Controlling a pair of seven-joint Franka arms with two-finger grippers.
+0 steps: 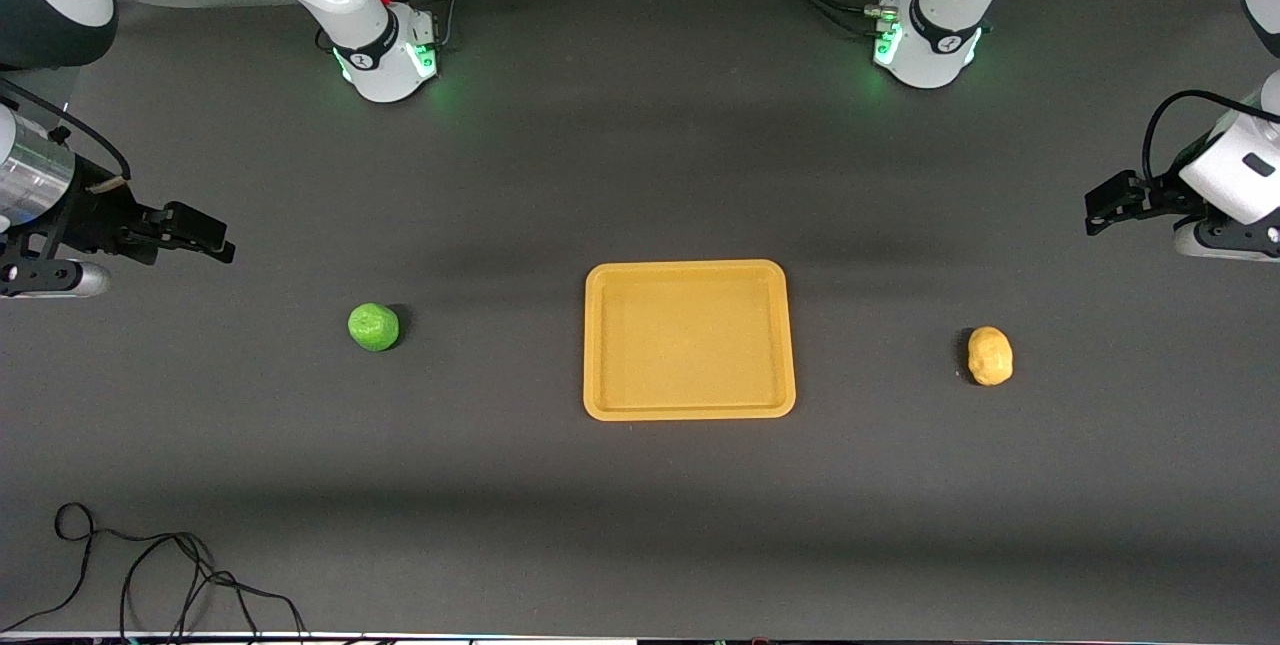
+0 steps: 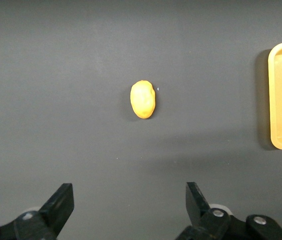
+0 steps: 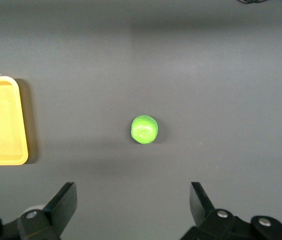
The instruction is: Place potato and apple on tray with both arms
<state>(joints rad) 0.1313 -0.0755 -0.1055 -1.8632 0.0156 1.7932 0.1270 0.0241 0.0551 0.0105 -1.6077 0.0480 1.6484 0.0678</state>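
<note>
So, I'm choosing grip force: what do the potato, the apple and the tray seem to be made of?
Potato: matte yellow-tan skin, lumpy; real or a model, the look leaves it open. Apple: bright green, slightly dimpled, faint sheen; possibly plastic or foam, but uncertain. Tray: mustard-yellow, smooth, with rounded corners and a moulded low rim; most likely rigid plastic. Both the left gripper and the right gripper are open, holding nothing.

The left arm (image 1: pixel 1225 180) reaches out near the table edge at its own end, its wrist held high. The left gripper (image 1: pixel 1105 210) hangs in the air there, fingers (image 2: pixel 61 205) spread wide with nothing between them. The right arm (image 1: pixel 40 195) mirrors it at the table edge on its end. The right gripper (image 1: pixel 205 237) also hangs in the air, fingers (image 3: pixel 66 202) likewise wide apart and bare.
</note>
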